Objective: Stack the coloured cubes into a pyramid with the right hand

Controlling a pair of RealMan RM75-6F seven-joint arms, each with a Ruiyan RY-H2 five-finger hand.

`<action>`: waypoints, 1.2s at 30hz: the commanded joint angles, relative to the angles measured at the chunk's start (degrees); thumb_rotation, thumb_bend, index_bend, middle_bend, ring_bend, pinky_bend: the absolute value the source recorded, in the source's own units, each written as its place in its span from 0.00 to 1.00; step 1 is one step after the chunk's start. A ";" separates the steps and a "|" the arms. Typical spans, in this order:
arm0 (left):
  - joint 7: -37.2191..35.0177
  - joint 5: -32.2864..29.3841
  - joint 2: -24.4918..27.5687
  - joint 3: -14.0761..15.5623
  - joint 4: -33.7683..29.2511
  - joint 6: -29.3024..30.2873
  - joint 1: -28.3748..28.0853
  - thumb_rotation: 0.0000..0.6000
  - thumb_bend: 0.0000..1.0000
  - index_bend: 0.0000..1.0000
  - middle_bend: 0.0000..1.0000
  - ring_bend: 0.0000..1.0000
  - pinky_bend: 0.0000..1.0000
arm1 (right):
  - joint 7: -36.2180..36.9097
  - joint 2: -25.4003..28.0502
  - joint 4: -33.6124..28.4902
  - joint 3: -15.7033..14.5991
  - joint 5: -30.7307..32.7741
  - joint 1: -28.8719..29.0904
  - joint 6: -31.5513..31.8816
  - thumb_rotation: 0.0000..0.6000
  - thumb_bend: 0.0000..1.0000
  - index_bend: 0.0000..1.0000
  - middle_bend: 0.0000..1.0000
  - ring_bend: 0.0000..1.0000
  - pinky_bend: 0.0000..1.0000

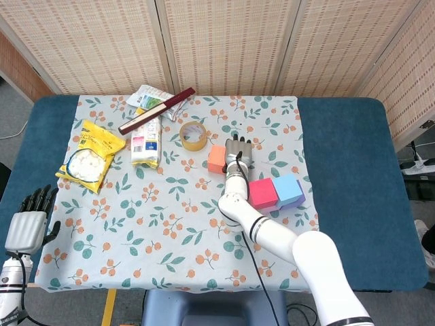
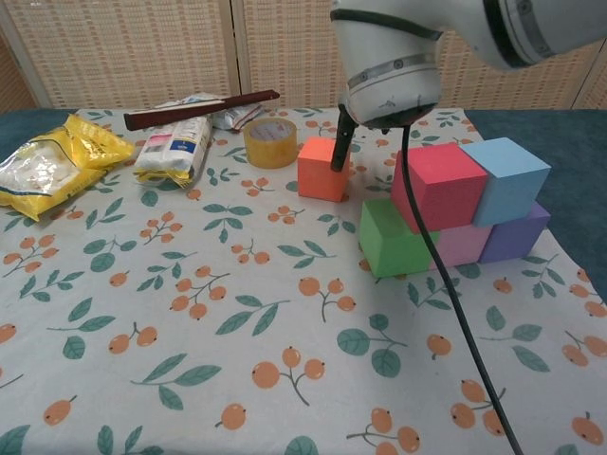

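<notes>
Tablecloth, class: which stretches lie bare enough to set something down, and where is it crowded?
The near tablecloth, in front of the green cube, lies bare. So does the middle strip between the white packet and the orange cube. The far left is crowded with the yellow bag, tape roll and stick. The right hand crowds the cubes.

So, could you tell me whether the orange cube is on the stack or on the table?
On the table: the orange cube sits flat, left of the stack.
</notes>
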 commanded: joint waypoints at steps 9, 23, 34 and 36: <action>0.42 -0.46 -0.24 -0.10 0.19 -0.33 -0.14 1.00 0.44 0.00 0.00 0.00 0.15 | 1.47 -4.34 6.62 4.05 -5.98 -0.36 -3.33 1.00 0.19 0.45 0.07 0.00 0.18; -0.14 0.95 0.49 0.32 -1.02 1.40 0.40 1.00 0.44 0.00 0.00 0.00 0.15 | 4.72 12.39 -24.82 7.66 -12.15 -8.71 6.69 1.00 0.19 0.59 0.14 0.00 0.20; 1.93 2.73 0.59 0.97 -2.87 3.99 1.23 1.00 0.44 0.00 0.00 0.00 0.15 | 4.95 44.26 -63.62 10.26 -7.19 -21.68 4.06 1.00 0.19 0.66 0.16 0.01 0.21; 2.61 3.49 0.48 1.21 -3.26 4.69 1.33 1.00 0.44 0.00 0.00 0.00 0.15 | 5.73 49.06 -67.15 10.09 -6.53 -23.53 1.98 1.00 0.19 0.67 0.16 0.01 0.21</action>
